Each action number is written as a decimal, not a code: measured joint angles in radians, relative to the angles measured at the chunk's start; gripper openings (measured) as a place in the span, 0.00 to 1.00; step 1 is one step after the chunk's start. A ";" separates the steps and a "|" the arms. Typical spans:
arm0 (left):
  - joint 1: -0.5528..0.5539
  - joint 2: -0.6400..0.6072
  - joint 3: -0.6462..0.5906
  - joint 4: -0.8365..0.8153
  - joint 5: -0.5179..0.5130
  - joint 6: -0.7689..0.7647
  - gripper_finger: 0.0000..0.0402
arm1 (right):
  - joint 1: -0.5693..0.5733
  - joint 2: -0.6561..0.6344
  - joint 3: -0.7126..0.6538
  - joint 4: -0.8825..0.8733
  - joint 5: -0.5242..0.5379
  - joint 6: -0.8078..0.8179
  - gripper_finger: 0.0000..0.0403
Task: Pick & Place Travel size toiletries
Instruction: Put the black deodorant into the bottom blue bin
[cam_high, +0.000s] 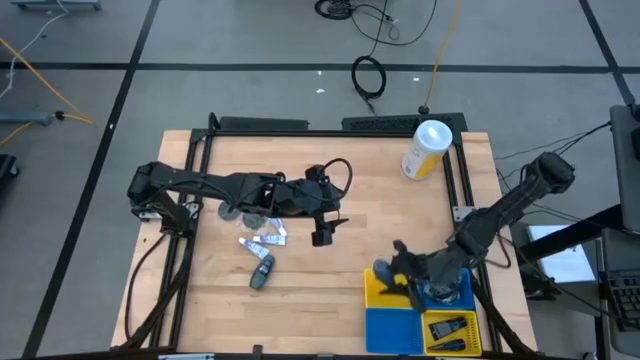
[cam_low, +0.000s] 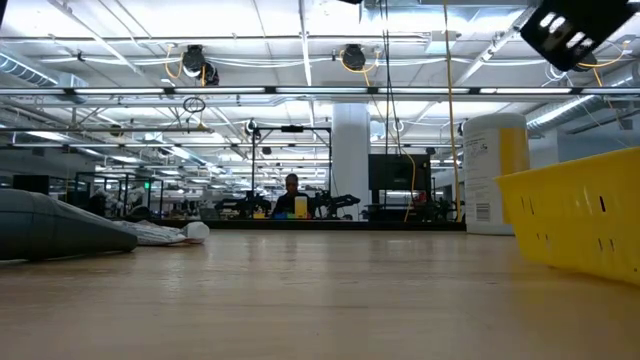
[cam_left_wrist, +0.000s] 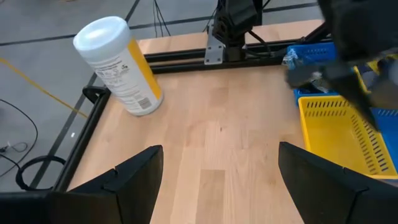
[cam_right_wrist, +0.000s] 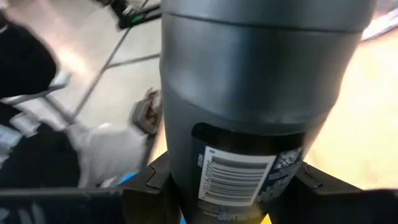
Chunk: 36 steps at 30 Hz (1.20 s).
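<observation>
Travel size toiletries on the table: a loose cluster lies on the pale wooden table top, left of its middle: one dark grey oblong piece, three small white tubes just behind it, and greyish clear-wrapped round pieces partly under the left arm; the count of those cannot be told.
Held toiletry: a dark grey oblong container with a white barcode label fills the right wrist view, standing between that gripper's two dark fingers.
Right gripper: pinching the dark grey container, over the yellow compartment of the tray at the table's front right.
Left gripper: fingers spread wide with nothing between them, hovering above bare wood near the table's middle, just right of the cluster and apart from it.
Tray: one slotted plastic bin with a yellow section and a blue section; two dark oblong pieces lie in a yellow-lined cell at its front right.
Blue cell beneath the right wrist: holds something rounded, too hidden to name.
Canister: one large white-and-yellow cylindrical canister stands at the back right corner, well apart from both grippers.
Low view: the dark grey piece and a white tube lie at left, the yellow bin wall at right.
Room behind: one person sits far off.
</observation>
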 joint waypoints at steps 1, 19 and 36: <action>0.000 0.000 0.000 0.000 0.000 0.000 0.77 | 0.008 0.021 0.013 -0.006 -0.023 0.021 0.39; 0.000 0.000 0.000 -0.093 -0.024 -0.053 0.77 | 0.214 0.245 0.149 -0.075 -0.101 0.468 0.39; 0.000 0.000 0.000 -0.166 -0.024 -0.082 0.77 | 0.267 0.348 0.182 -0.087 -0.204 0.627 0.39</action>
